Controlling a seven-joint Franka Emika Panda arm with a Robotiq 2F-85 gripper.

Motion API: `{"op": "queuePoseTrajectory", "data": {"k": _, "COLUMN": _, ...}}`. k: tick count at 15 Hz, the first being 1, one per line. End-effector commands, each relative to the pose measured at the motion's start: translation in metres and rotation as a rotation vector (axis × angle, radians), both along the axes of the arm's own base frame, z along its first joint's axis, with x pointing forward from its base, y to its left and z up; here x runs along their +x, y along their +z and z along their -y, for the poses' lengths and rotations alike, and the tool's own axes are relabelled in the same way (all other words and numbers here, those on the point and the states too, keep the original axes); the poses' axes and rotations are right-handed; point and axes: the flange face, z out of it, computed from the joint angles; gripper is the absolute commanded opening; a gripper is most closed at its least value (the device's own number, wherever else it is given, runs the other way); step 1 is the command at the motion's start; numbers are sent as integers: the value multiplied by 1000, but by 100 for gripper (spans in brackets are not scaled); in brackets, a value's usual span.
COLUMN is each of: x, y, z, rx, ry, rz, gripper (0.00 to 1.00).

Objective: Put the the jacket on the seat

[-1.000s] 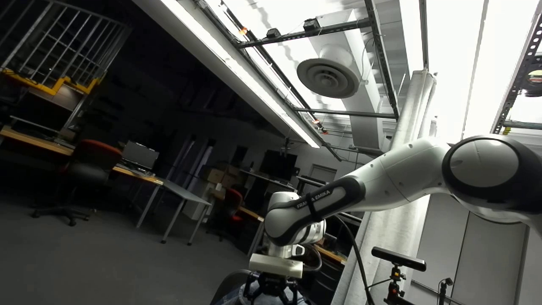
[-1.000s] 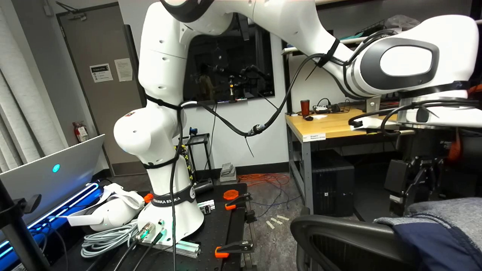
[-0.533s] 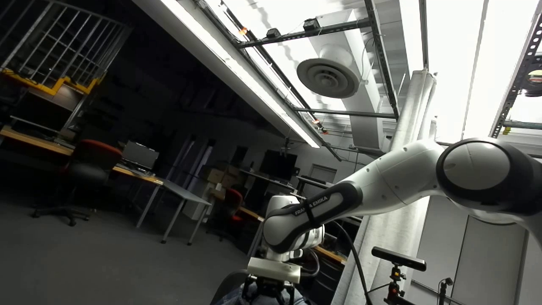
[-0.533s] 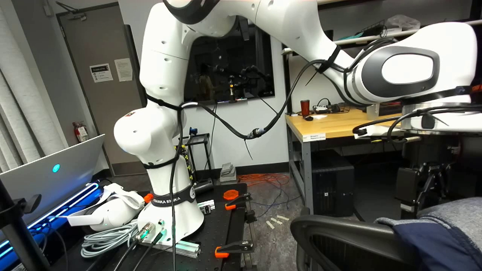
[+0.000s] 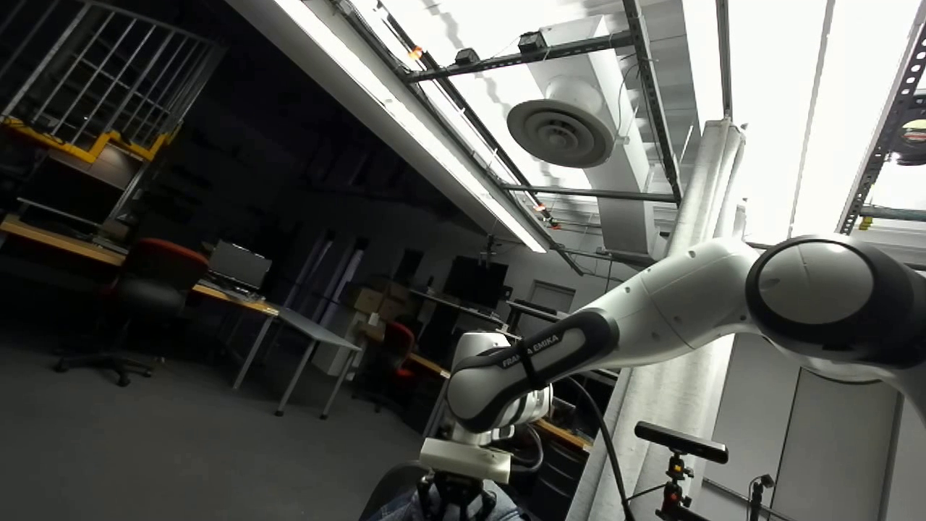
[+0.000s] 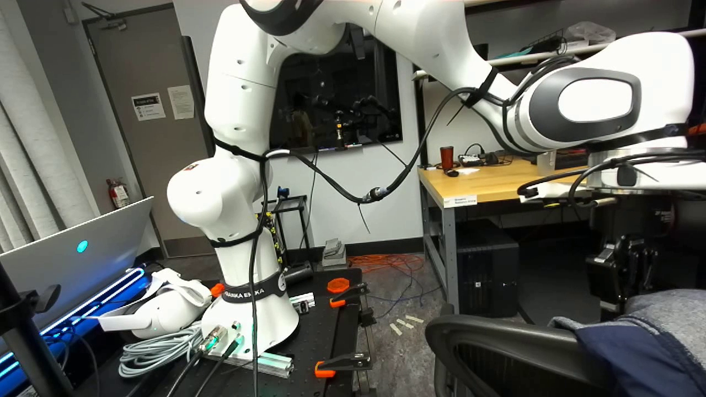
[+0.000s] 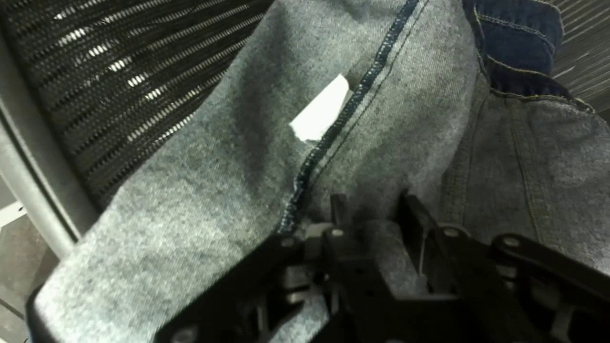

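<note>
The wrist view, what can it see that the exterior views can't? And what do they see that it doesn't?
Only the wrist view shows the tag and the seam on the jacket. Only the exterior views show the arm; an exterior view also has a door, a laptop and a cup. All of them share the jacket, the chair and the end effector.
</note>
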Motion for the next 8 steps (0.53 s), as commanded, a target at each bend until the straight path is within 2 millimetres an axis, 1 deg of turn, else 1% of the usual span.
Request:
{"op": "queuePoseTrajectory", "data": {"k": 1, "x": 1, "y": 4, "z": 0, "rx": -30, "ry": 14, "rz": 35, "gripper": 2}}
{"op": "queuePoseTrajectory", "data": {"k": 2, "x": 2, "y": 6, "z": 0, "rx": -28, "ry": 12, "rz": 44, "gripper": 0}}
{"op": "queuePoseTrajectory", "data": {"k": 4, "x": 5, "y": 11, "z": -3, "rx": -25, "ry": 14, "rz": 59, "gripper": 0}}
{"op": "queuePoseTrajectory", "data": {"k": 5, "x": 6, "y": 15, "z": -6, "rx": -23, "ry": 16, "rz": 70, "gripper": 2}}
{"op": "queuePoseTrajectory", "data": {"k": 7, "x": 13, "y": 29, "z": -16, "rx": -20, "ry": 30, "rz": 99, "gripper": 2}}
{"op": "queuePoseTrajectory", "data": {"k": 8, "x": 17, "y": 39, "z": -23, "rx": -20, "ry": 43, "rz": 118, "gripper": 2}}
